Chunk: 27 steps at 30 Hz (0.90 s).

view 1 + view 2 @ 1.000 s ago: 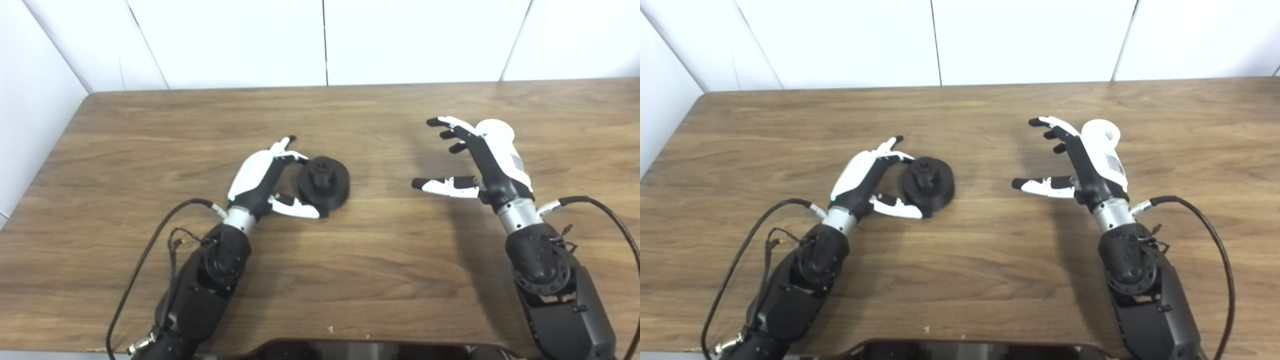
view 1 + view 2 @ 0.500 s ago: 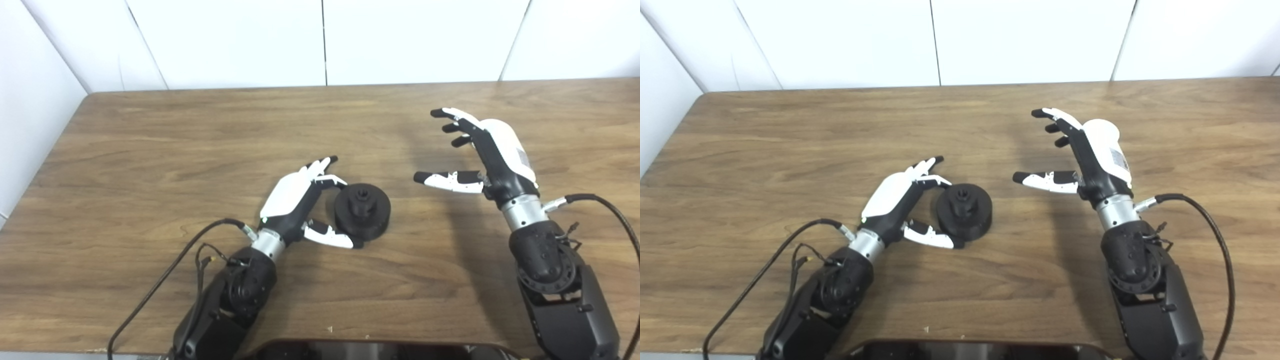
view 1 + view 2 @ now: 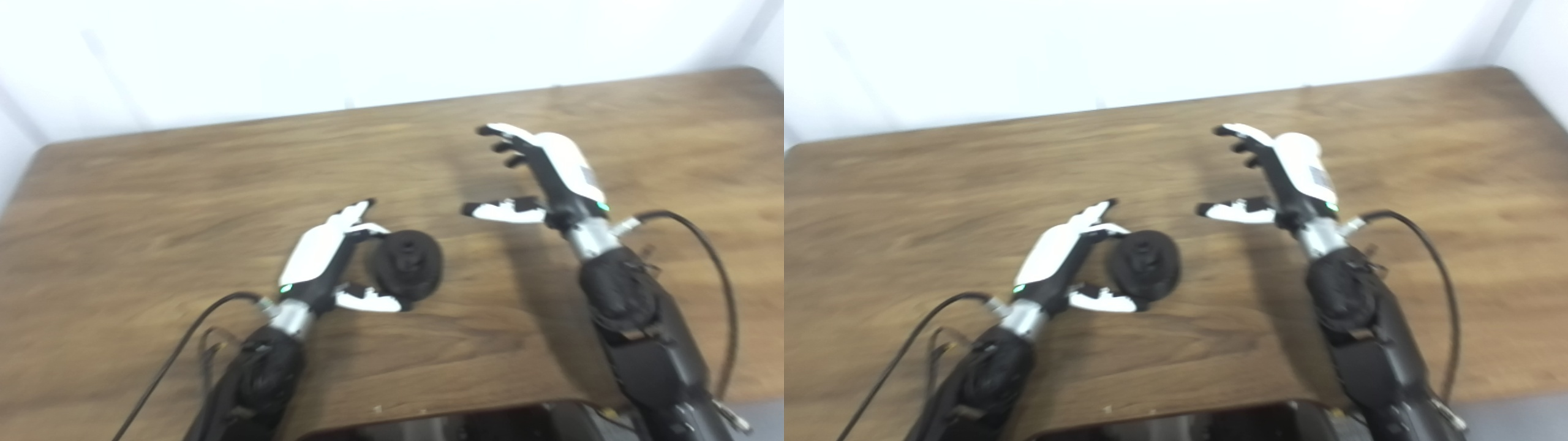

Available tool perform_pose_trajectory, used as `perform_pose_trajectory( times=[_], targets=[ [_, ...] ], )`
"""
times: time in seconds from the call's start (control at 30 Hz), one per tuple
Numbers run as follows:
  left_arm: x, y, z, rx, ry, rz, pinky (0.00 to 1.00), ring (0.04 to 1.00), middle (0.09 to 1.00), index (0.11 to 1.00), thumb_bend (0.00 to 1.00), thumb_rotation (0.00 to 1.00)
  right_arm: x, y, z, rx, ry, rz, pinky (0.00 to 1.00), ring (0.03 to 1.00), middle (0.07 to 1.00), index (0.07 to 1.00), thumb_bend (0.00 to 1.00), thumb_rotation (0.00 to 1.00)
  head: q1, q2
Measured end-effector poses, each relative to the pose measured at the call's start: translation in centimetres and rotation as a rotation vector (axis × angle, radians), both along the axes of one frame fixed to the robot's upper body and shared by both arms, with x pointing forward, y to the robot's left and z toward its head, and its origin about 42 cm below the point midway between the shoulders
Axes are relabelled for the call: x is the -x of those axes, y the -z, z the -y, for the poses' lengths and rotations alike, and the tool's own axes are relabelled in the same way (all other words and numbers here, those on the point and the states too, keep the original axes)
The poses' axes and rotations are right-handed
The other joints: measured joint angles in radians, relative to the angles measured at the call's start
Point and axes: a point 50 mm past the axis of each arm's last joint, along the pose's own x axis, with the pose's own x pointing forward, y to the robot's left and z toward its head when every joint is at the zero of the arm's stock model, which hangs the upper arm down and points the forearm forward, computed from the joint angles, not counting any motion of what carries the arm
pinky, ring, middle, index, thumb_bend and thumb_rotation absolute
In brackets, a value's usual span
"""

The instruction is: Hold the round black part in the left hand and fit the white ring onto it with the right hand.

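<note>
Both views are blurred. The round black part (image 3: pixel 409 264) sits near the table's middle, tilted toward me, between the fingers and thumb of my left hand (image 3: pixel 334 257), which is shut on it. My right hand (image 3: pixel 539 177) hovers open to the right of the part, fingers spread and thumb pointing left, with nothing between them. A white rounded shape (image 3: pixel 1301 144) shows at the back of the right hand. I cannot tell whether that shape is the white ring or the hand's own shell.
The wooden table (image 3: pixel 153 202) ends at a rounded far right corner (image 3: pixel 756 73) and at a front edge close to me. Black cables (image 3: pixel 716 245) trail from both wrists. A dark object (image 3: pixel 465 422) lies at the bottom edge. White walls stand behind.
The whole picture has shifted and blurred, so the camera has moved. Before that, my left hand carried the black part rightward and nearer to me. The right hand stays open.
</note>
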Motion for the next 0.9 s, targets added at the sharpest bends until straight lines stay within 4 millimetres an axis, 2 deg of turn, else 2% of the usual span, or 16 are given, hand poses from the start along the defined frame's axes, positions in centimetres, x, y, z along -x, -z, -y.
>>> perform_pose_trajectory(
  times=[0.27,0.4,0.57,0.73,0.83,0.9],
  targets=[
    [-0.1,-0.1,-1.0,0.002,0.024,0.003,1.0,1.0,1.0,0.622,0.96,0.35,-0.1,-0.2,0.8,0.02,0.064,0.003,0.68,0.793,0.865,0.817,0.76,0.34,-0.022,-0.008],
    [-0.2,-0.1,-1.1,0.0,0.031,0.0,1.0,1.0,1.0,0.622,0.96,0.35,-0.2,-0.8,2.5,0.055,0.106,0.02,0.69,0.813,0.87,0.812,0.77,0.35,-0.017,-0.008],
    [-0.3,-0.2,-1.3,-0.002,0.037,0.0,1.0,1.0,1.0,0.619,0.96,0.35,-0.7,-1.8,4.2,0.14,0.167,0.038,0.68,0.858,0.92,0.822,0.81,0.39,-0.017,-0.006],
    [-0.3,-0.2,-1.4,-0.001,0.041,0.003,1.0,1.0,1.0,0.618,0.96,0.34,-2.6,-3.6,5.8,0.292,0.254,0.062,0.76,0.937,0.979,0.85,0.87,0.45,-0.006,-0.006],
    [-0.3,-0.2,-1.4,0.0,0.042,0.003,1.0,1.0,1.0,0.62,0.96,0.34,-4.1,-4.1,6.5,0.343,0.292,0.022,0.86,0.975,0.998,0.863,0.9,0.47,-0.008,-0.009],
    [-0.3,-0.2,-1.4,0.001,0.042,0.002,1.0,1.0,1.0,0.62,0.96,0.34,-5.0,-4.1,6.7,0.36,0.308,-0.014,0.88,0.981,1.0,0.869,0.91,0.48,-0.005,-0.009]
  ],
)
